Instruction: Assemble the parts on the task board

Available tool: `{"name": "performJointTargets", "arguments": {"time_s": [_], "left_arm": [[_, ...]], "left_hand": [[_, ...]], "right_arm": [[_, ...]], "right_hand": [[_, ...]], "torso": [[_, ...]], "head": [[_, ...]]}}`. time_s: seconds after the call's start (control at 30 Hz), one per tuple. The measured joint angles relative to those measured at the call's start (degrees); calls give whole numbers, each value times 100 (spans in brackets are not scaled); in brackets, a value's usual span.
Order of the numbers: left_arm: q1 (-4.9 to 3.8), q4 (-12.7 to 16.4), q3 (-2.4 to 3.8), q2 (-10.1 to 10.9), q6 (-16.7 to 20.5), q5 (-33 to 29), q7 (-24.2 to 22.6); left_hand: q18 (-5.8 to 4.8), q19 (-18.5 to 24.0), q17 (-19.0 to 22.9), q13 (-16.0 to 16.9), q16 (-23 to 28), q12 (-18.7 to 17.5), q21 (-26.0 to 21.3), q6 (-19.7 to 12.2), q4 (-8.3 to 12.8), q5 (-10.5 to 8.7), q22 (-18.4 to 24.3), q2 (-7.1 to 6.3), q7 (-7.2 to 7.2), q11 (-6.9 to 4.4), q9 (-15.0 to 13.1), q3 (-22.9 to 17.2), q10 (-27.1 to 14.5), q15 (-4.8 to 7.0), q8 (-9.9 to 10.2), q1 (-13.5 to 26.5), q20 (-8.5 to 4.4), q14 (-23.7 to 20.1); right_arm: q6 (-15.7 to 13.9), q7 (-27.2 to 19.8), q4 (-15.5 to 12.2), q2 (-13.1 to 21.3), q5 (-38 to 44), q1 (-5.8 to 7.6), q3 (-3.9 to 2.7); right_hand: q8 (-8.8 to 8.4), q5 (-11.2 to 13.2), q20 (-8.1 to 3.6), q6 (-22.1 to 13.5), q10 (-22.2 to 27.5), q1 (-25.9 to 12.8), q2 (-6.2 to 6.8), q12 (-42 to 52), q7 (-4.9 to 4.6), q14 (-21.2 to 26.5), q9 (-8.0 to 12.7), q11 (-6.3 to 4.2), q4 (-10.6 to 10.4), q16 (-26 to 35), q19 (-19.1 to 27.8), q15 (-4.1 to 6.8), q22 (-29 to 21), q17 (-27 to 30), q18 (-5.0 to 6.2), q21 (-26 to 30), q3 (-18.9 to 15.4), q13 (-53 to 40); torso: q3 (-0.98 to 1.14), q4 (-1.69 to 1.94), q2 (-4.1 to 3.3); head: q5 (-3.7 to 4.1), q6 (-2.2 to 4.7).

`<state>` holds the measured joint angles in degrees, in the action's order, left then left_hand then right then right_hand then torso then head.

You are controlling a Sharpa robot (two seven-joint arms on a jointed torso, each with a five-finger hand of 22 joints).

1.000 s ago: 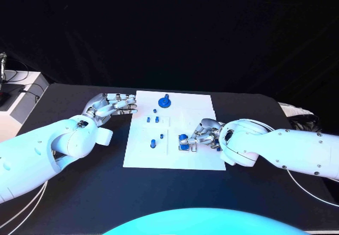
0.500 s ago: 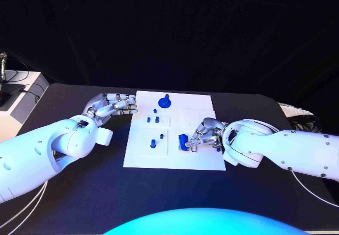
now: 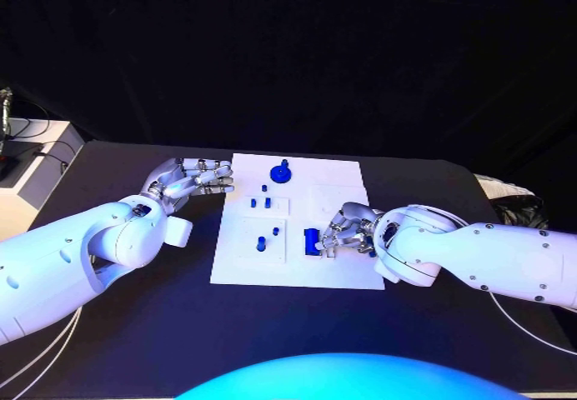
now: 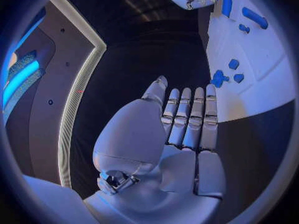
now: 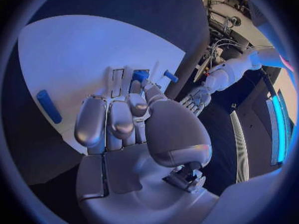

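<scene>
Fingers of the right hand [image 3: 343, 229] press against a blue part [image 3: 313, 242] on the task board [image 3: 324, 183]; left hand [image 3: 187, 179] lies spread, grasping nothing.

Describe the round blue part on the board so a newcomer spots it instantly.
Start at the white task board in the middle of the black table. Go to its far edge, away from the robot: the round blue part sits there alone. It is a wide disc with a stub; the other blue pieces are smaller.

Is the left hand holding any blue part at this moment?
No: in the left wrist view the left hand has flat, straight fingers with nothing in them, above the black table beside the task board.
</scene>
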<state>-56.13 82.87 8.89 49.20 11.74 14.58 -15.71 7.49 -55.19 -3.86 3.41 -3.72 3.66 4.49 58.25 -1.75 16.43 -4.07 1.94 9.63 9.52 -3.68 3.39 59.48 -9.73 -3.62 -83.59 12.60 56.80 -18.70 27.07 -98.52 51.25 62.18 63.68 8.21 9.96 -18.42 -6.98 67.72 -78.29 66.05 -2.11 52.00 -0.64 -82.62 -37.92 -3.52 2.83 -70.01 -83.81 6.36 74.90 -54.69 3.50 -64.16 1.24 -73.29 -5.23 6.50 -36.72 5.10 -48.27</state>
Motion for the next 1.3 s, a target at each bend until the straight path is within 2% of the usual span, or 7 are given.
{"name": "performJointTargets", "arguments": {"time_s": [0.6, 0.9, 0.97, 1.1, 1.13, 1.2, 1.3], "left_arm": [[4, 1, 0, 3, -7, 1, 13], [7, 2, 0, 4, -10, 2, 18], [7, 3, 0, 4, -11, 2, 19], [9, 3, 0, 5, -12, 2, 19], [10, 3, 0, 6, -13, 2, 19], [11, 1, 0, 9, -13, 2, 19], [16, -6, 0, 11, -13, 2, 19]], "left_hand": [[0, 0, 0, 0, 0, 0, 0, 0, 0, 0, 0, 0, 0, 0, 0, 0, 0, 0, 0, 0, 0, 0], [0, 0, 0, 0, 0, 0, 0, 0, 0, 0, 0, 0, 0, 0, 0, 0, 0, 21, 0, 0, 0, -21], [0, 0, 0, 0, 0, 0, 0, 0, 0, 0, 0, 0, 0, 0, 0, 0, 0, 21, 0, 0, 0, -21], [0, 0, 0, 0, 0, 0, 0, 0, 0, 0, 0, 0, 0, 0, 0, 0, 0, 21, 0, 0, 0, -21], [0, 0, 0, 0, 0, 0, 0, 0, 0, 0, 0, 0, 0, 0, 0, 0, 0, 21, 0, 0, 0, -21], [0, 0, 0, 0, 0, 0, 0, 0, 0, 0, 0, 0, 0, 0, 0, 0, 0, 21, 0, 0, 0, -21], [0, 0, 0, 0, 0, 0, 0, 0, 0, 0, 0, 0, 0, 0, 0, 0, 0, 21, 0, 0, 0, -21]], "right_arm": [[-17, 77, 25, -47, 102, -24, 0], [-162, 126, 50, -53, 212, -29, -2], [-203, 96, 37, -16, 201, -30, -2], [-276, -137, -20, 118, 44, -28, -17], [-289, -248, -47, 165, -34, -19, -28], [-300, -425, -96, 241, -161, 5, -42], [-303, -657, -168, 367, -357, 67, -61]], "right_hand": [[22, 68, -20, 0, 1, -104, 49, 0, 0, 0, 17, 1, 76, 0, -21, -1, 4, 2, 0, -23, 72, -26], [22, 68, -20, 18, -20, -60, 33, 0, 17, 0, 19, -20, 89, 0, -20, -1, 4, 8, 0, -24, 85, -30], [22, 68, -20, -4, -20, -106, 79, 0, -5, 0, 46, -20, 77, 0, -20, -1, 4, 22, 0, -23, 73, -30], [-241, 13, -19, -101, 4, -222, 129, 1, -101, 0, 242, 45, -121, 0, -20, -1, 3, 25, 0, -23, -64, -67], [-326, -70, -19, -107, 12, -262, 132, 23, -111, 2, 304, 53, -161, 0, -20, -2, 3, 25, 0, -23, -158, -71], [-455, -87, -4, -79, 5, -272, 121, 23, -142, 20, 390, 87, -208, 0, -12, -26, 3, 24, 0, -23, -329, -76], [-577, -87, 24, -49, 22, -272, 121, 23, -175, 1, 464, 105, -292, 0, -20, -45, 3, 24, 0, -23, -519, -76]], "torso": [[4, -7, -1], [4, -5, -2], [4, -7, -2], [6, -7, -2], [6, -7, -2], [8, -9, -2], [9, -11, -2]], "head": [[-14, -5], [-9, -5], [-8, -5], [-12, 2], [-12, 5], [-12, 12], [-1, 21]]}}
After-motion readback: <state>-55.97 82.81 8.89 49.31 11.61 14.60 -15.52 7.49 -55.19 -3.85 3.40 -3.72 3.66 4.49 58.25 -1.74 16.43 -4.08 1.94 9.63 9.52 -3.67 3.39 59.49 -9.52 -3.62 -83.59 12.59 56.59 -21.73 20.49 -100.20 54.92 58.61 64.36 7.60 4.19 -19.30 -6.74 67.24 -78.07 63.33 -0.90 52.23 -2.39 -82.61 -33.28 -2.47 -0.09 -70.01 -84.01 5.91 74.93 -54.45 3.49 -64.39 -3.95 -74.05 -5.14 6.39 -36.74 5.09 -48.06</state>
